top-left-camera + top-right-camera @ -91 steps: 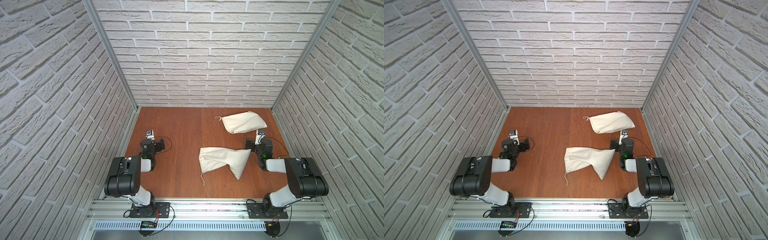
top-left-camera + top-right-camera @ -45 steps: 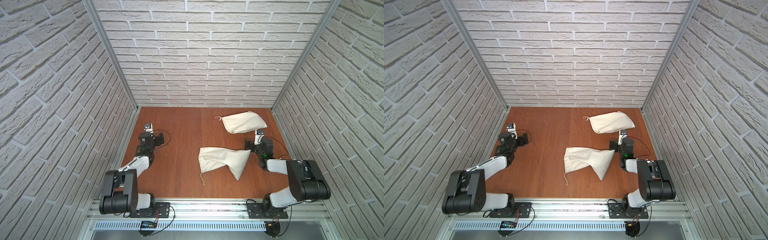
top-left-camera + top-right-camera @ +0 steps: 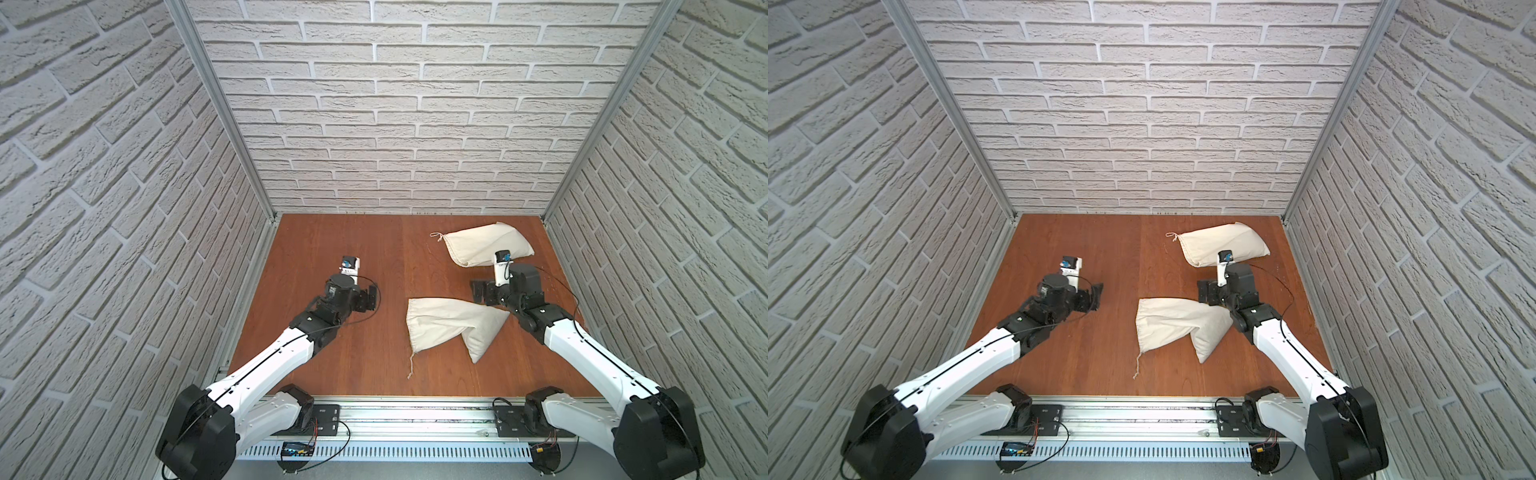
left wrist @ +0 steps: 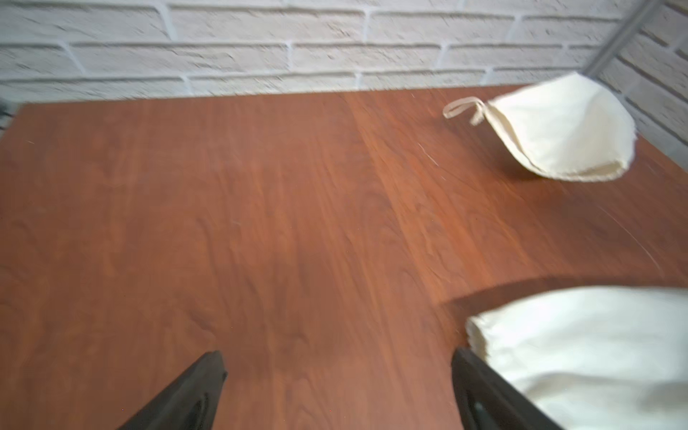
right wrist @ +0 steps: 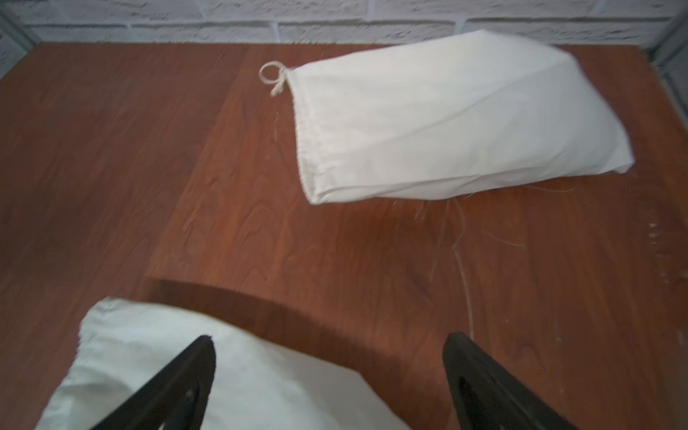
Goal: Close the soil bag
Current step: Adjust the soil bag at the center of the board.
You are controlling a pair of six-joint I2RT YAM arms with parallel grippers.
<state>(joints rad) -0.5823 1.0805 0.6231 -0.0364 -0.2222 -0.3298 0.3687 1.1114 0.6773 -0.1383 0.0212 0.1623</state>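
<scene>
Both spread (left tool (image 3: 375, 297), right tool (image 3: 478, 292)), soil bag (image 3: 449, 328)

white brick walls (image 3: 415, 104) enclose reddish wooden floor (image 3: 353, 257).

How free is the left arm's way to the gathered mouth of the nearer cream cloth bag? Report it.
Likely reachable, yes: the open left end effector faces the nearer cream cloth bag, with only bare brown wooden table between them.
</scene>
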